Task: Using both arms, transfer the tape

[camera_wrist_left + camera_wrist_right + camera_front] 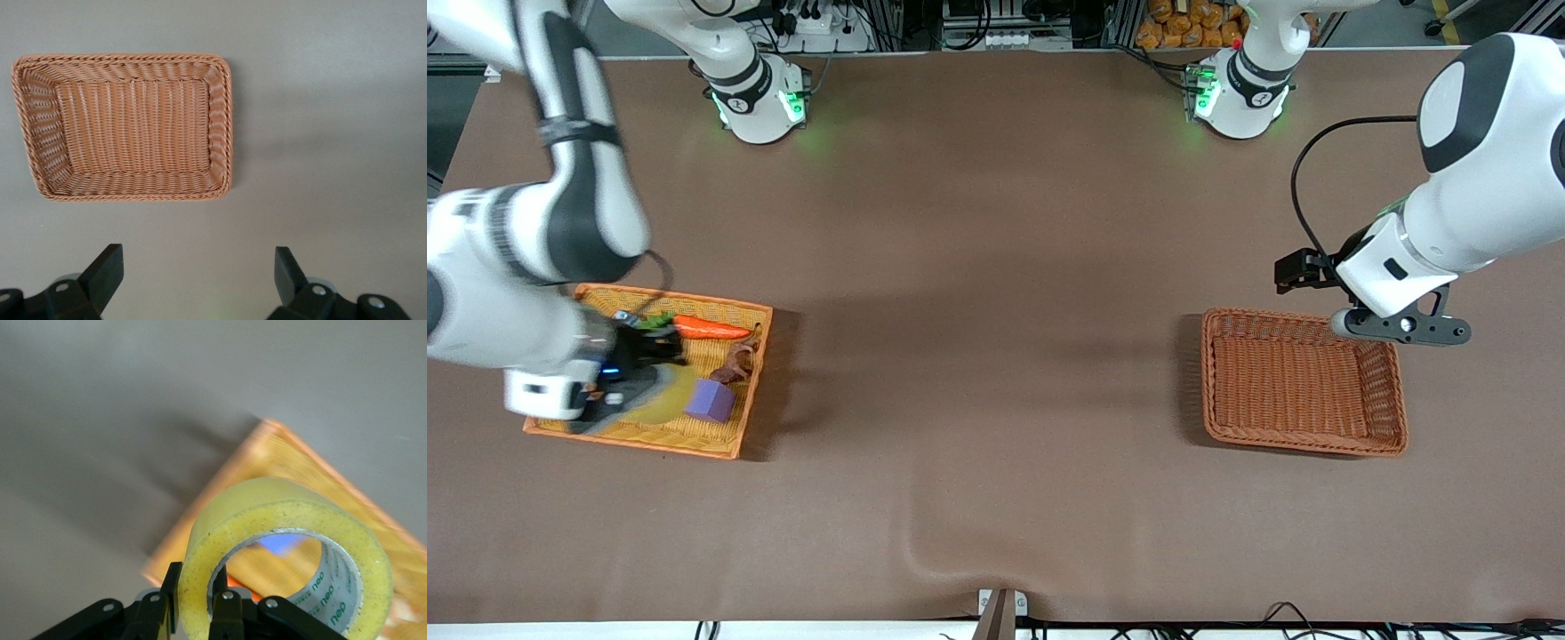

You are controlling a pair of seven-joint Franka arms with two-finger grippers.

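Clenched on the tape (pixel 287 553): right gripper (pixel 200 597) with one jaw inside the ring and one outside, pinching the wall of the roll. Ring standing out from the jaws with its open hole turned toward the wrist camera, grey-white core showing inside. Held up in the air over the yellow basket (pixel 720 444) at the right arm's end of the desk (pixel 996 400), blurred in the front view. In that basket, beside the gripper: a carrot (pixel 710 328), a purple block (pixel 711 400), a small brown piece (pixel 736 363).

Released and spread wide: left gripper (pixel 193 273), nothing between its jaws, hovering over the desk just beside the empty brown basket (pixel 1392 391) at the left arm's end. Waiting there, by the look of it.

Well apart, the two grippers, with the whole bare middle of the desk between them. Judged from this: handover not yet begun, roll much nearer to the right arm's base than to the left's. For the pass, free part of the ring wall away from the right jaws likely the place for the left jaws to pinch; hole axis probably needing to lie across the left jaws' closing line.
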